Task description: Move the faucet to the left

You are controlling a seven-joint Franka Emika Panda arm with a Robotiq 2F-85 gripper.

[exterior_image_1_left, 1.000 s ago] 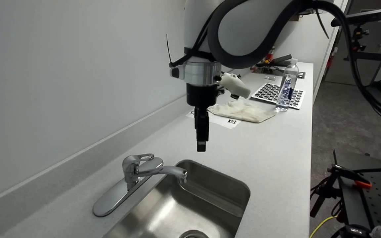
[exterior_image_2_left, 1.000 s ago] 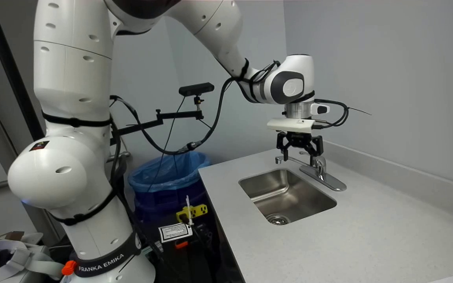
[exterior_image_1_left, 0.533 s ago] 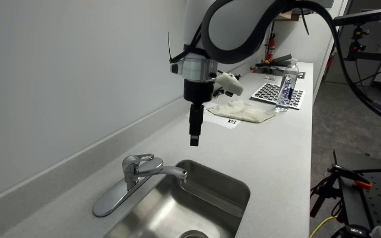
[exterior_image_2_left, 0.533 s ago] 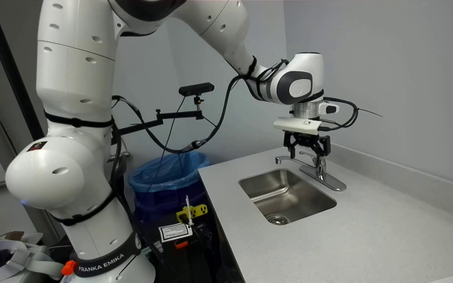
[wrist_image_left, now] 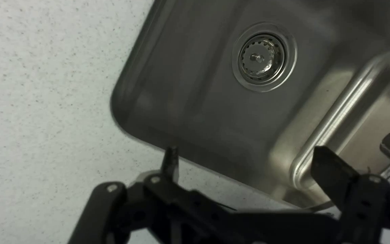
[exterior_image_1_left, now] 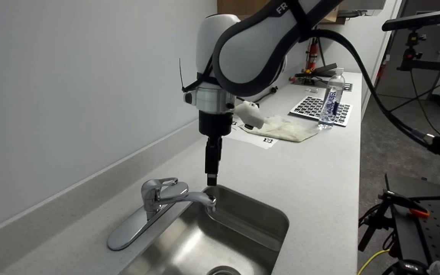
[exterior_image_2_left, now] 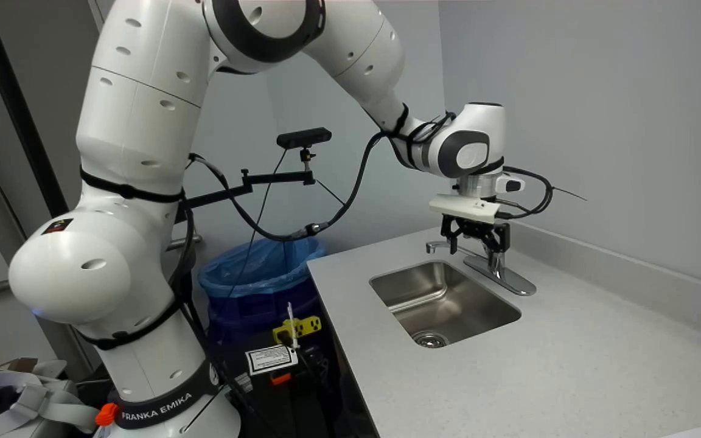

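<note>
Your gripper [wrist_image_left: 245, 150] has dropped, jaws wide above round-cornered steel sink [wrist_image_left: 198, 118]. In an exterior view, curved chrome faucet [exterior_image_1_left: 151, 195] sits left of it; flat counter [exterior_image_1_left: 304, 164] extends far, straight edge right.

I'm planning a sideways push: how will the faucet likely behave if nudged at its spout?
The faucet probably won't tip, since it rises from a long, flat base plate on the counter. Its spout looks like rigid metal, so it may swivel rather than bend. The smooth, shiny finish could be slippery.
</note>
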